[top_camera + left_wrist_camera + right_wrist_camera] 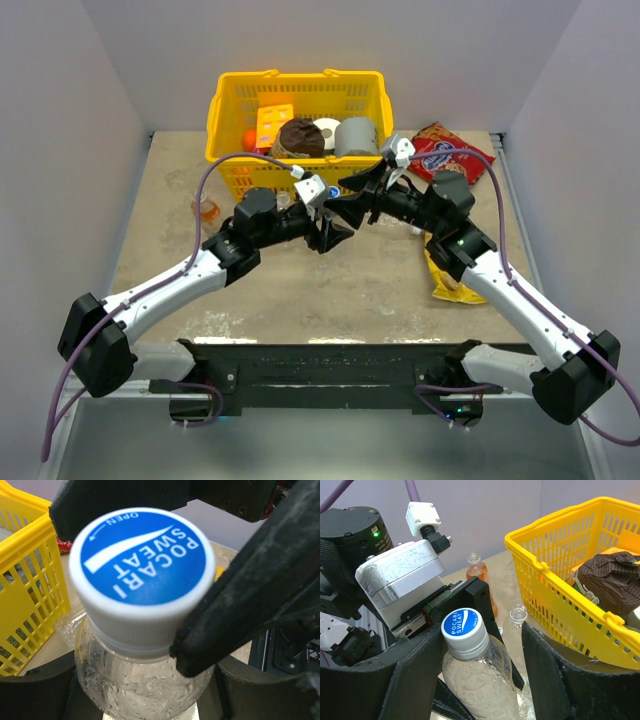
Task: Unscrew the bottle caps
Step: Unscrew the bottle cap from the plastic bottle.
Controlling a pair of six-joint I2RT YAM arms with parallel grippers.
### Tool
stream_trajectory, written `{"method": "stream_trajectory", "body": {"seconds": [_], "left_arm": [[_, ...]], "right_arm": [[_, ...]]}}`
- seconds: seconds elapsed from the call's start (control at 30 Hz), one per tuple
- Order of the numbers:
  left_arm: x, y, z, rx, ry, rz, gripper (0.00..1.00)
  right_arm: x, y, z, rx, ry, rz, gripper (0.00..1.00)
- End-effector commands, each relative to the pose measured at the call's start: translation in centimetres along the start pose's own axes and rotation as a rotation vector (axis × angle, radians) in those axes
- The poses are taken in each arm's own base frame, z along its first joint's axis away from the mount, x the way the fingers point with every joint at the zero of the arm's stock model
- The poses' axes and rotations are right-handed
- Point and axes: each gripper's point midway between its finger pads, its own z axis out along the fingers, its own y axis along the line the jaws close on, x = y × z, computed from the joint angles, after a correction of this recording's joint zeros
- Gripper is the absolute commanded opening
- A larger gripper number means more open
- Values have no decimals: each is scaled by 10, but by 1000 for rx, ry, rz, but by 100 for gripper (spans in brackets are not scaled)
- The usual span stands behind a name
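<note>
A clear bottle (480, 680) with a white, blue-faced cap (464, 625) leans between the two arms. My left gripper (145, 695) is shut on the bottle's body (140, 680) just below the cap (142, 575). My right gripper (480, 640) is open and straddles the cap. Its left finger (410, 680) lies close against the cap, while its right finger (555, 680) stands apart with a visible gap. In the top view both grippers (325, 235) (352, 205) meet mid-table in front of the basket, hiding the bottle.
A yellow basket (225, 100) with a brown pack, rolls and a grey can stands at the back. An orange bottle (479, 577) and a clear bottle (518, 615), both uncapped, stand beside it. A red snack pack (445, 155) and a yellow one (445, 285) lie right.
</note>
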Motion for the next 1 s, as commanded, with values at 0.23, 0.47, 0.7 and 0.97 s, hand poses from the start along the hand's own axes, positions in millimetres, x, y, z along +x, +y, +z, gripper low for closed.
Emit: {"method": "stream_trajectory", "body": {"seconds": [0.23, 0.47, 0.7, 0.97], "left_arm": [[-22, -5, 2, 21, -50, 31, 34], [-26, -9, 0, 37, -58, 45, 34], [-30, -28, -2, 147, -70, 71, 34], [-32, -59, -9, 336, -75, 122, 34]], "right_arm": [[-29, 11, -1, -29, -75, -47, 36], [-26, 17, 1, -73, -62, -47, 11], [-21, 31, 2, -168, -33, -42, 0], [-6, 51, -5, -368, 62, -20, 0]]}}
